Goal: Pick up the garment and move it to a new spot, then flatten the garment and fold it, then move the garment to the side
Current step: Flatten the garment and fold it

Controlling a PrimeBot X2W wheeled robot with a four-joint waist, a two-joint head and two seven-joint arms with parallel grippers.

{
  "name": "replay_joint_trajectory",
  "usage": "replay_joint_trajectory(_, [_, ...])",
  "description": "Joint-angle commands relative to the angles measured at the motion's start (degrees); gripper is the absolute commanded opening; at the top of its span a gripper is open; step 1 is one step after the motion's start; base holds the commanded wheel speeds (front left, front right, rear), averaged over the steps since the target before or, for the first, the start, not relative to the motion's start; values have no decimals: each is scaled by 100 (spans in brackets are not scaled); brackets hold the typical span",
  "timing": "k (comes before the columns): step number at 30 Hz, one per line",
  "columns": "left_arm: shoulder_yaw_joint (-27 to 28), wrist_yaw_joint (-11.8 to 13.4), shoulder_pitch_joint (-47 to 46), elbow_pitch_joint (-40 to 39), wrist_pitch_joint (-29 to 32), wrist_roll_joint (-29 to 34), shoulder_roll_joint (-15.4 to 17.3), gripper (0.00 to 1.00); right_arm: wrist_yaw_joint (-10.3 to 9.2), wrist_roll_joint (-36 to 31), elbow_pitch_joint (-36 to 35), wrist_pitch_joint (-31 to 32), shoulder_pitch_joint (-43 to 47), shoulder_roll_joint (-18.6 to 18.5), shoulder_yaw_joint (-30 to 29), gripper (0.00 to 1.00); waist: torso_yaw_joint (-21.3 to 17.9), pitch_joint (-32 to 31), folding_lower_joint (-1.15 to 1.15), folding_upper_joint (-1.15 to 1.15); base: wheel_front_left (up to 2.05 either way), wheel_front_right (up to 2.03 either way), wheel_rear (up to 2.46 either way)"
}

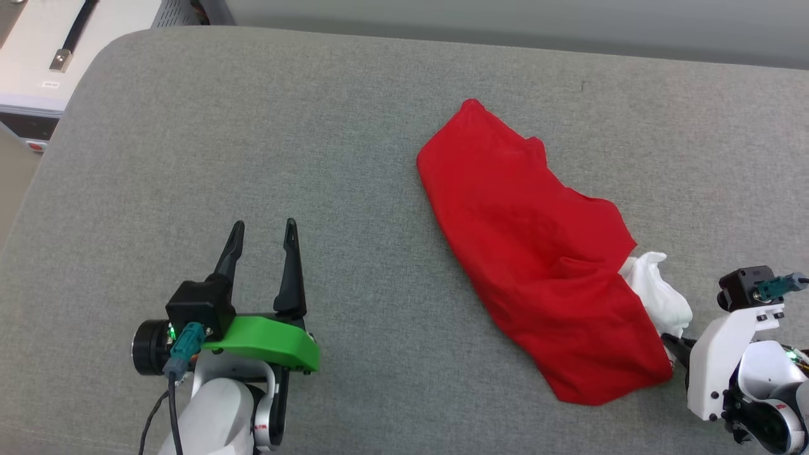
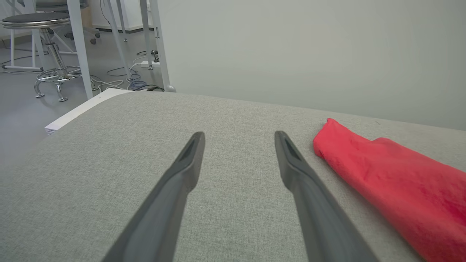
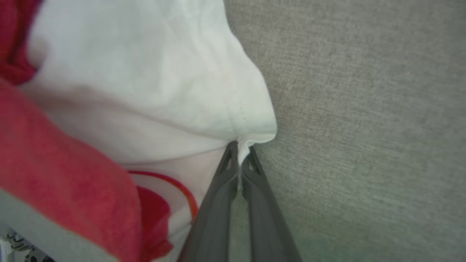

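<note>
You have the garment [image 1: 537,253] lying crumpled on the right half of the grey bench [image 1: 316,126], its red body running diagonally and a white sleeve [image 3: 145,72] bunched at the near right end. Your right pincer [image 3: 239,149] is pressed together on that sleeve's hem. Your left pincer [image 1: 265,223] is spread wide, well apart from the garment on its left, raised well above the bench.
</note>
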Motion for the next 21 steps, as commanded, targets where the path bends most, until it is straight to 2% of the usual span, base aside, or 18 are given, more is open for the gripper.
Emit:
replay_joint_trajectory(1, [29,-43,-33,19,-37,61,-2,100,-3,-7,169,-25,131,106,48,0,-78,-102,0,0,0,0,0])
replay_joint_trajectory(5, [86,-70,46,30,-38,72,29,100,-3,-217,-61,-381,70,169,-558,0,-191,-265,0,0,0,0,0])
replay_joint_trajectory(9, [101,-60,149,30,-38,78,52,100,-3,-477,-310,-505,324,396,-1269,0,-304,-418,0,0,0,0,0])
replay_joint_trajectory(14, [132,-38,256,1,-38,52,103,100,-3,-765,-520,-466,931,928,-2114,0,-436,-532,0,0,0,0,0])
replay_joint_trajectory(18, [128,-25,312,-13,-17,29,127,100,-3,-857,-481,-355,1425,1436,-2465,0,-489,-593,0,0,0,0,0])
replay_joint_trajectory(21, [118,-19,345,-24,6,11,139,100,-3,-892,-312,-286,1698,1676,-2591,0,-500,-619,0,0,0,0,0])
